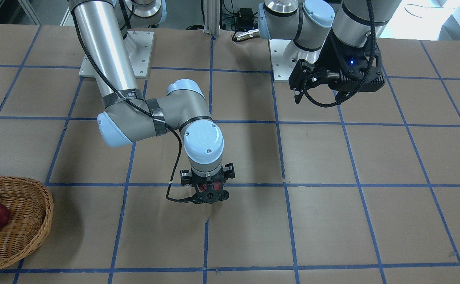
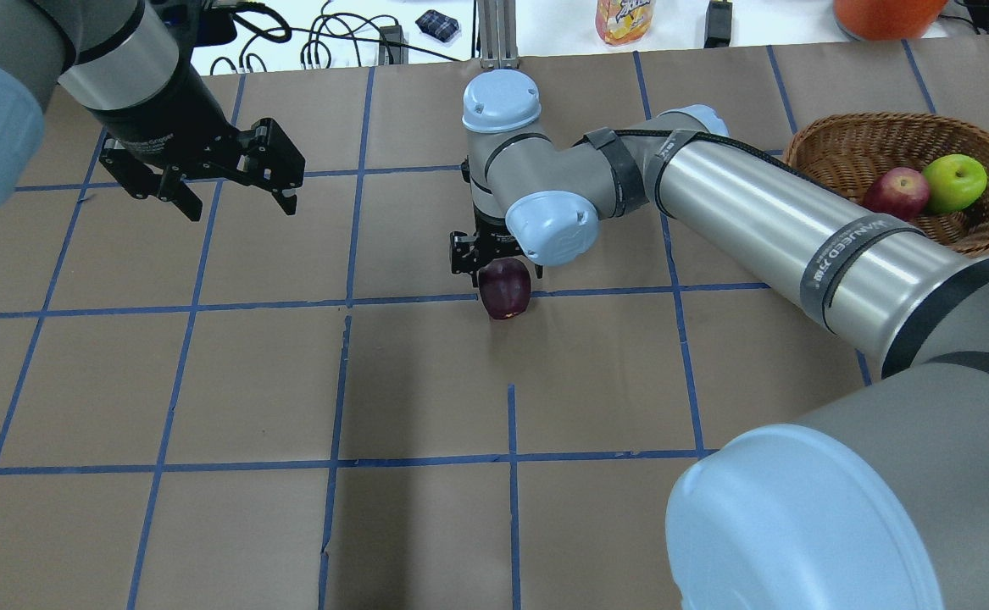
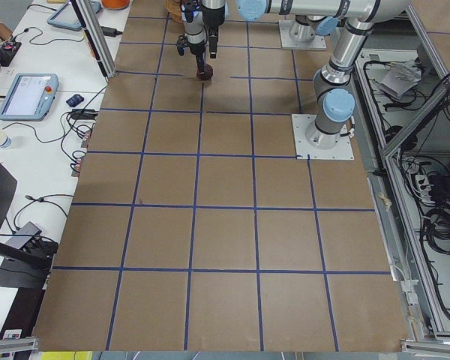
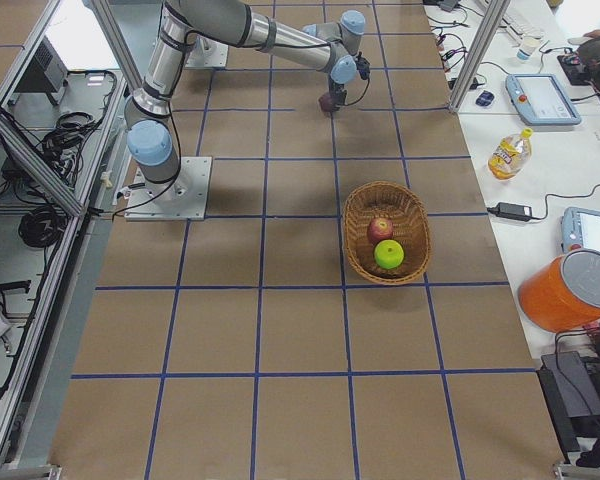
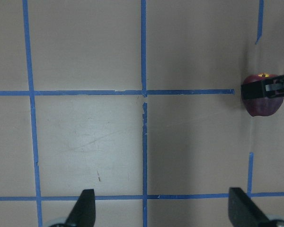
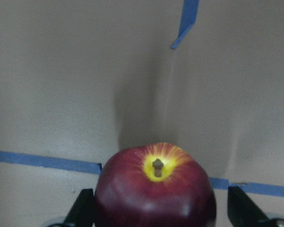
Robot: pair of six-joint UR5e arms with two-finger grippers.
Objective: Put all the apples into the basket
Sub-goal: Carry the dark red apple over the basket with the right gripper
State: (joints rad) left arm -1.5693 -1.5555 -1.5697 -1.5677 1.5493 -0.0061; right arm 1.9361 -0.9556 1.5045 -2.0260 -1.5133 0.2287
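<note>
Near the middle of the brown paper table with blue tape lines (image 2: 248, 381), the dark maroon apple with a yellow stem dimple (image 2: 504, 288) is between the fingers of the right gripper (image 6: 158, 190), whose jaws stand wide apart on both sides of it. Further off, the left gripper (image 2: 240, 206) hangs above the table, also spread wide and holding nothing. Farthest, on the robot's right, the shallow oval basket of woven brown wicker (image 2: 833, 140) holds the red apple (image 2: 894, 191) and the yellow-green apple (image 2: 954, 181) side by side.

Maroon apple (image 6: 154, 189) stem-up between right fingers (image 6: 83, 210); red apple (image 2: 895, 193), green apple (image 2: 954, 182) side by side inside wicker basket (image 2: 841, 144)
</note>
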